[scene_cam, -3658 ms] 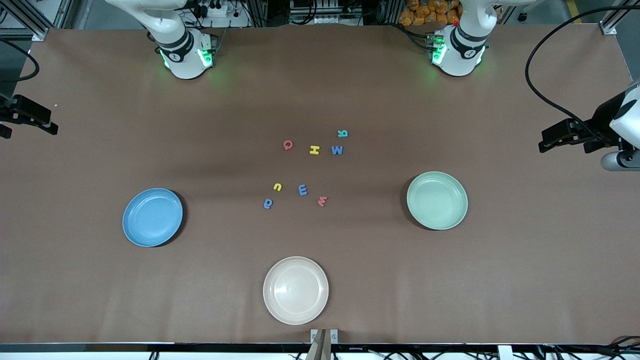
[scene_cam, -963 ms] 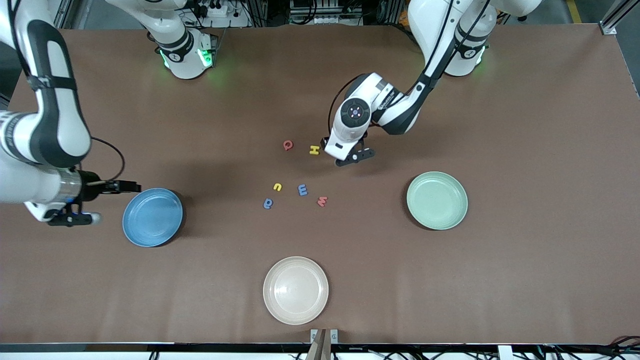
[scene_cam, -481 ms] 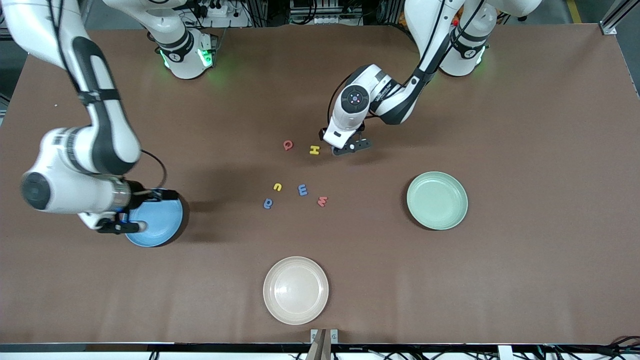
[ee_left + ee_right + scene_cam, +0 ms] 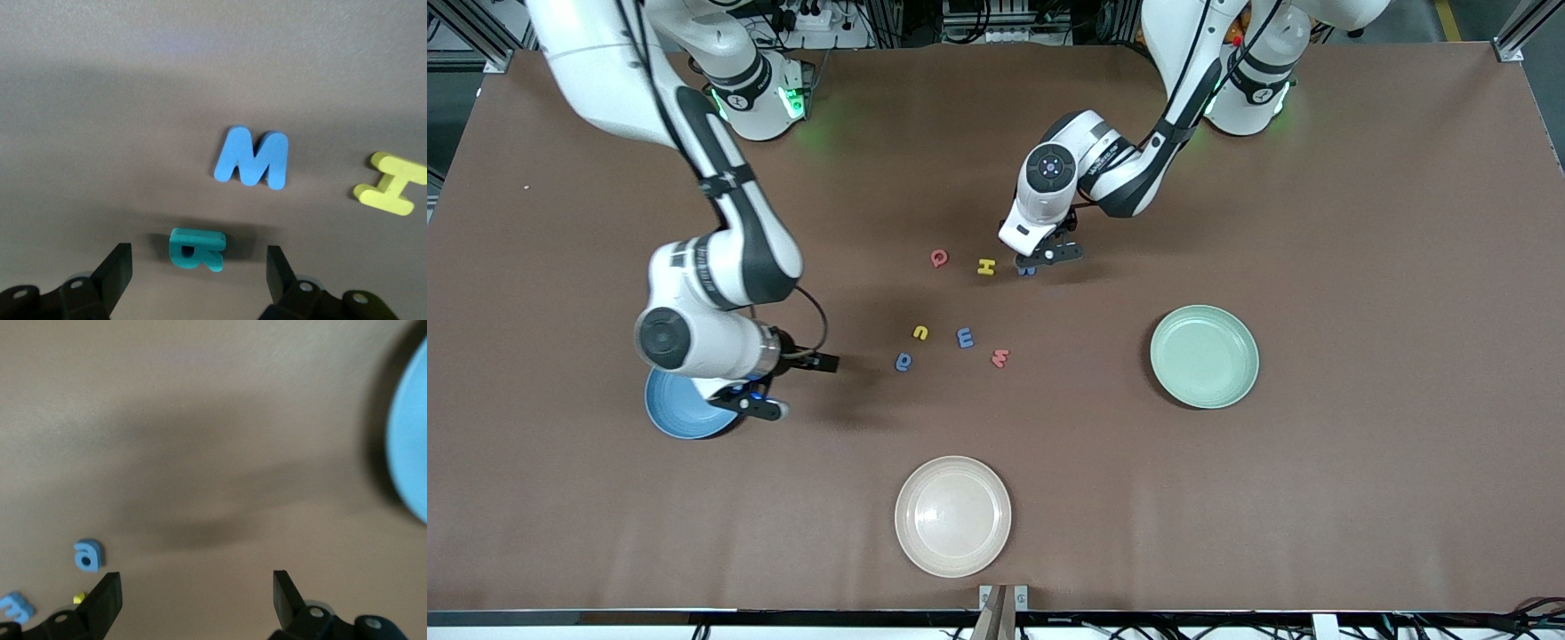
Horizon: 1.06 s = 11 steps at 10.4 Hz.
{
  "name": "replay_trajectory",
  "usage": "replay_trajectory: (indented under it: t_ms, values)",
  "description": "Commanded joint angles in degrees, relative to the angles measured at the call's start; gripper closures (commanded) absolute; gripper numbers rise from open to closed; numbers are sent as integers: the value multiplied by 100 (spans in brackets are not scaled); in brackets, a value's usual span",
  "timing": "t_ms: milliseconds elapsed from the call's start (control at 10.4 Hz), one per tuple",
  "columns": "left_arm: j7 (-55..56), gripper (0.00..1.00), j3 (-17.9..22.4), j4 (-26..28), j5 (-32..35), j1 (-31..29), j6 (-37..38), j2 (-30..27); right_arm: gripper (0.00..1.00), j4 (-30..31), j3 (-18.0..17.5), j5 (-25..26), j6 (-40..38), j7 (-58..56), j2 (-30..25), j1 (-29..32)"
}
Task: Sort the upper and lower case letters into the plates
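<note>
Front view: small flat foam letters lie in two loose rows on the brown table (image 4: pixel 1360 222). Six show wholly here: a red Q (image 4: pixel 939 258) and a yellow H (image 4: pixel 985 267) in the row nearer the robot bases, then a yellow u (image 4: pixel 920 332), a blue a (image 4: pixel 903 361), a blue E (image 4: pixel 965 338) and a red w (image 4: pixel 1000 358) nearer the camera. Only a sliver of a blue M (image 4: pixel 1028 270) peeks out under the left gripper (image 4: pixel 1040 256).

The left wrist view gives what that gripper hides. Its two black fingers (image 4: pixel 115 273) are spread apart, holding nothing, and a teal letter (image 4: pixel 196 248) lies on the table between them. The M sits just past the teal letter, with the H off to one side. That makes eight letters: two red, two yellow, three blue, one teal.

There are three round shallow plates. The mint green plate (image 4: pixel 1204 356) is toward the left arm's end, and the blue plate (image 4: pixel 680 409) is toward the right arm's end, partly under the right arm. A cream plate (image 4: pixel 952 516) is closest to the camera. None holds a letter.

The right gripper (image 4: pixel 787 384) hangs over bare table between the blue plate and the a. In the right wrist view its fingers (image 4: pixel 105 600) stand wide with nothing between them. The a and the edge of the blue plate show farther ahead in that view.
</note>
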<state>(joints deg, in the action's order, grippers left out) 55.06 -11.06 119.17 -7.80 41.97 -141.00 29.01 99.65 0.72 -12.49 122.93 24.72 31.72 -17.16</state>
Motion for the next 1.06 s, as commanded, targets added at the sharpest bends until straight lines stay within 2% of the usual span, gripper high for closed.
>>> replay_trajectory:
  t_ms: [0,289,481,674,963]
  values:
    - [-65,22,-10,54,130,-4,-103,26,0,458,42,-314,441,593,-86,-418]
    - [-65,44,-2,10,130,13,-120,52,0,511,42,-623,477,1166,-87,-683]
    - [-65,51,-2,10,130,13,-155,79,0,556,42,-990,748,1271,-34,-762]
    - [-65,74,-2,10,130,39,-155,79,0,547,42,-1168,881,1429,27,-920]
    - [-109,84,-2,1,138,-39,-112,9,0,476,77,-950,917,1685,212,-1342]
